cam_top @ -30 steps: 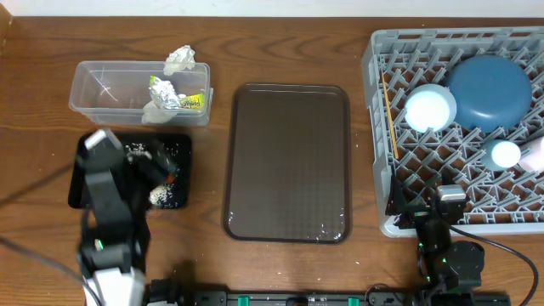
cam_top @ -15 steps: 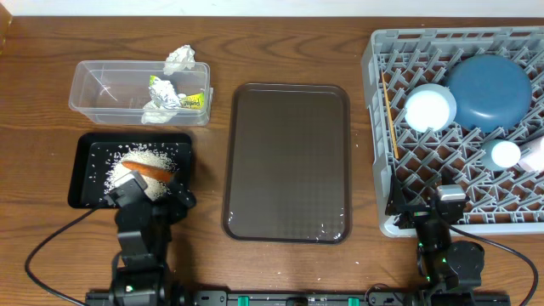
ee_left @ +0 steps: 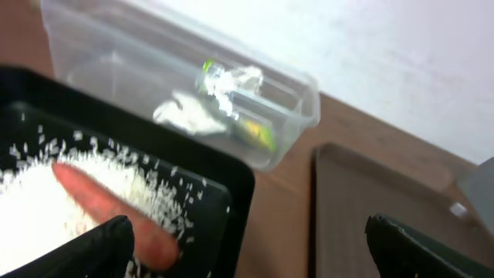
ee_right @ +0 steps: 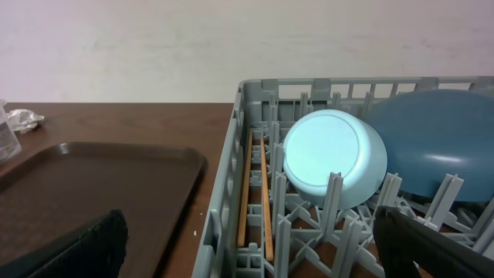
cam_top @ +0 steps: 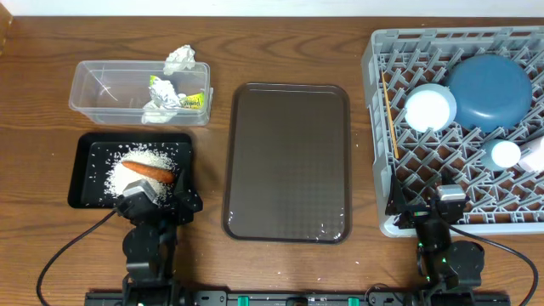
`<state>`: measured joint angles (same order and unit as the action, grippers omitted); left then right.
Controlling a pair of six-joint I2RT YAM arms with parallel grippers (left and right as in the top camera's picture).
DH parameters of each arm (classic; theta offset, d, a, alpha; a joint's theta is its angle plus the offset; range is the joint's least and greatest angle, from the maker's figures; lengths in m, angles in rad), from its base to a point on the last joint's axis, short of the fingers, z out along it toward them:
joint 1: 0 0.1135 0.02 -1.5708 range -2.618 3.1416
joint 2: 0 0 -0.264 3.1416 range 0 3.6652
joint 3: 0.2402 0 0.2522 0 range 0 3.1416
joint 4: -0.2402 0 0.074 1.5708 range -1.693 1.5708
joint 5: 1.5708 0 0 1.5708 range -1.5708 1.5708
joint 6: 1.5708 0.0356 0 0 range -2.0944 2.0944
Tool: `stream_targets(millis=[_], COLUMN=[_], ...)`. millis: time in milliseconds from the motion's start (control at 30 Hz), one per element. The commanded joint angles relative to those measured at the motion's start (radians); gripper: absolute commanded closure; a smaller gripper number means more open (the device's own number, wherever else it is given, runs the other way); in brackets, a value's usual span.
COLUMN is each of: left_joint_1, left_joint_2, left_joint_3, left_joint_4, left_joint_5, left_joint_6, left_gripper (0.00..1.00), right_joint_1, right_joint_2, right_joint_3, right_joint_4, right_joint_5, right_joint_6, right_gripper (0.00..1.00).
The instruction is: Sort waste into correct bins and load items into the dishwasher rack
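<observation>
Left pincer (cam_top: 160,200) hangs released and empty at the near edge of the shallow black tray (cam_top: 78,170), where a smooth orange carrot (cam_top: 149,171) lies on loose white rice (cam_top: 151,155). Right pincer (cam_top: 440,206), likewise spread and empty, sits at the near rim of the grey peg-latticed dishwasher rack (cam_top: 374,127), which holds a round blue bowl (cam_top: 489,92), a pale blue bowl (cam_top: 429,108), a white cup (cam_top: 503,154) and thin wooden chopsticks (cam_top: 390,119). Crumpled tissue (cam_top: 155,112) and a crinkled foil wrapper (cam_top: 166,92) rest in the clear plastic tub (cam_top: 85,93) on the wooden desk (cam_top: 42,51).
</observation>
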<state>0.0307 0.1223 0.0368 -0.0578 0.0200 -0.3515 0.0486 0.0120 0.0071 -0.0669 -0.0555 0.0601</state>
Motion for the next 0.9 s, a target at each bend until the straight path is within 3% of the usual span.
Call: stream_targets(millis=[0,167,867], left_joint_1=[-0.004,-0.004,-0.003], left_joint_2=[-0.053,-0.123,-0.12], left_joint_3=[-0.033,-0.033,-0.033], left_joint_4=[-0.011,-0.011,-0.014], left_joint_5=[-0.004,-0.005,-0.031], left_joint_6=[0.083,0.132,0.201], left_gripper=[0.02,0.02,0.02], right_joint_1=[-0.011,-0.011,-0.011], right_joint_2=[-0.006,-0.006,-0.006], right_joint_3=[-0.002,-0.002,-0.002], right_joint_4=[-0.004,-0.004,-0.004], right_joint_5=[0.002,0.002,0.002], right_joint_6=[0.01,0.01,0.01], right_gripper=[0.01,0.01,0.01])
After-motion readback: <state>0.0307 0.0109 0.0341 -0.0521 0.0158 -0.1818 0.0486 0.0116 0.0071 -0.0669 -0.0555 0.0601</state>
